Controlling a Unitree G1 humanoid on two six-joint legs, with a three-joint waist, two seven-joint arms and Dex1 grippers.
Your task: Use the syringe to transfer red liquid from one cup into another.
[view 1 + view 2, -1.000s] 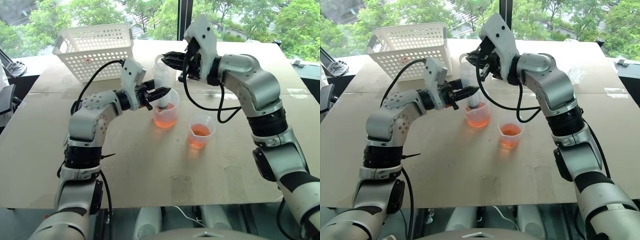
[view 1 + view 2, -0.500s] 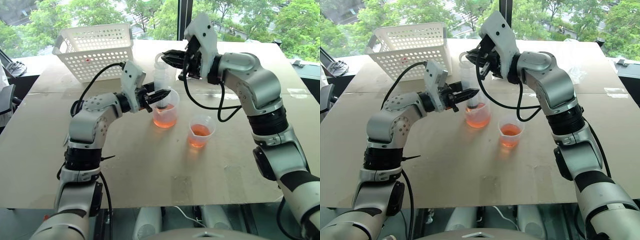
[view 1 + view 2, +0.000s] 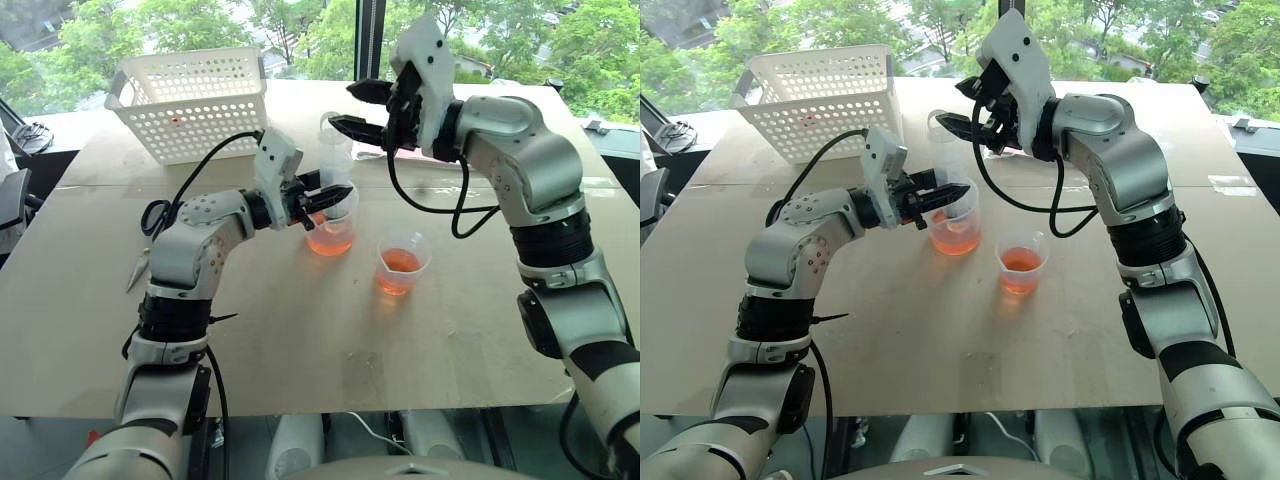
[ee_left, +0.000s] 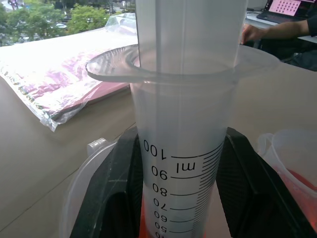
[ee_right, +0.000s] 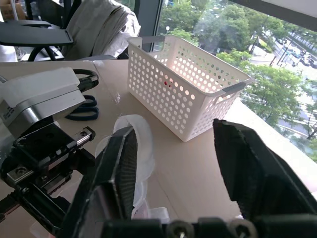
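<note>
Right gripper (image 3: 361, 109) has sprung open off the plunger; left gripper (image 3: 336, 195) clamps one syringe (image 4: 185, 124); two cups.

My left arm reaches forward and inward, its end effector (image 3: 335, 192) roughly level, both black fingers (image 4: 116, 183) clamped against the sides of the syringe (image 4: 185, 124) barrel. My right arm is raised higher, wrist bent inward, its end effector (image 3: 362, 110) level with its jaws spread apart beside the plunger top without pressing it.

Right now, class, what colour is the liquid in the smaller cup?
Translucent orange-red liquid in the smaller cup, clearest in the left eye view.
</note>
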